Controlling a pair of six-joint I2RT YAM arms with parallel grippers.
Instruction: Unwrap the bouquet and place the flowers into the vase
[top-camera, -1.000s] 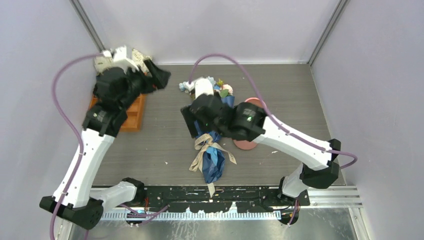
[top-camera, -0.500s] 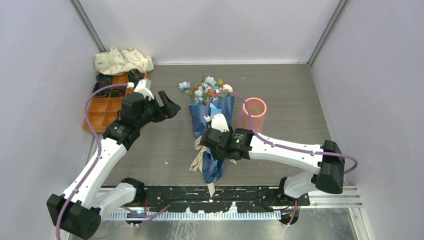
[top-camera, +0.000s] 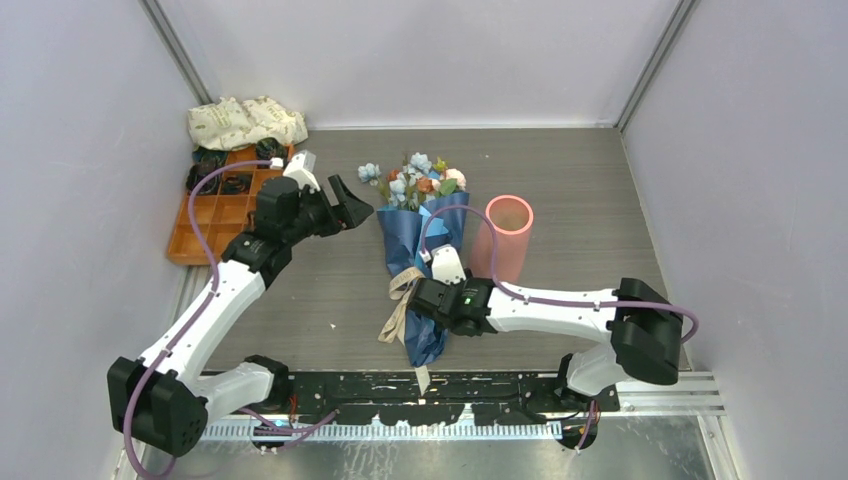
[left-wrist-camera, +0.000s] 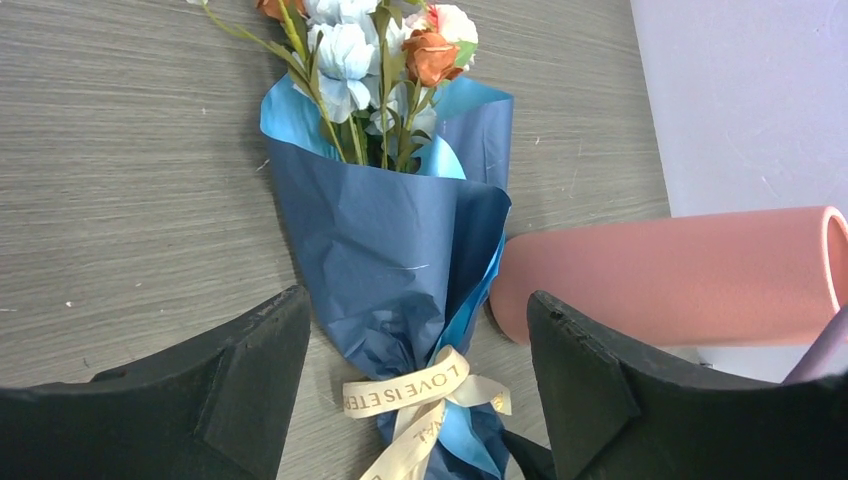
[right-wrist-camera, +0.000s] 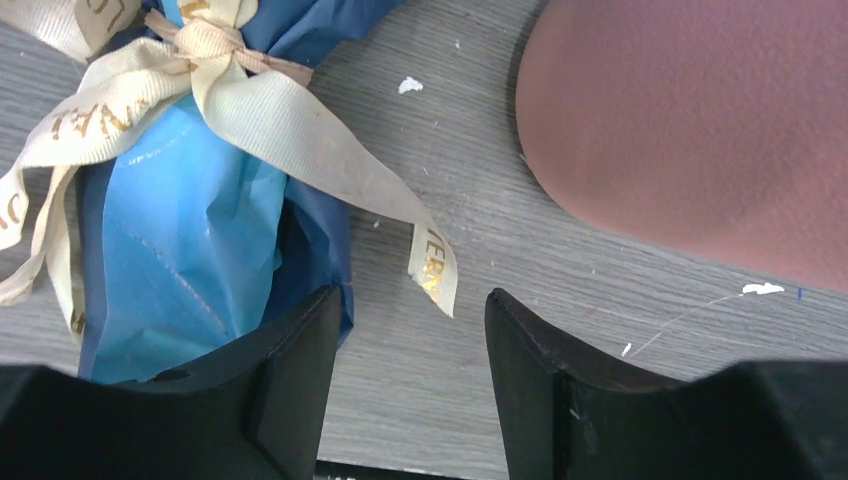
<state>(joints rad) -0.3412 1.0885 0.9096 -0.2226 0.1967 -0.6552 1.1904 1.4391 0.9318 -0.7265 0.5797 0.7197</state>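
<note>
Left of the vase: the bouquet (top-camera: 425, 262) lies flat on the desk (top-camera: 600, 200), its blue paper just beside the vase (top-camera: 503, 240). The blooms point to the far side and the tied end to the near side.
Vase: it seems to stand upright with its mouth free, close enough that the stems would need only a short carry.
Flowers: the flowers (top-camera: 412, 180) sit inside the wrapping, so nothing can go into the vase yet.
Ribbon: the beige ribbon (right-wrist-camera: 225, 95) is knotted round the cone's narrow neck, and its ribbon tail (right-wrist-camera: 432, 262) trails toward the vase.
Right pincer: the right pincer (right-wrist-camera: 412, 295) sits low by the knot on the vase side, jaws partly apart and gripping nothing. The ribbon tail is just ahead of the gap, so it is likely lined up to pull the bow loose.
Left pincer: the left pincer (left-wrist-camera: 417, 310) hovers wide and empty on the bouquet's side away from the vase. It is aimed at the paper, probably to steady the cone.
</note>
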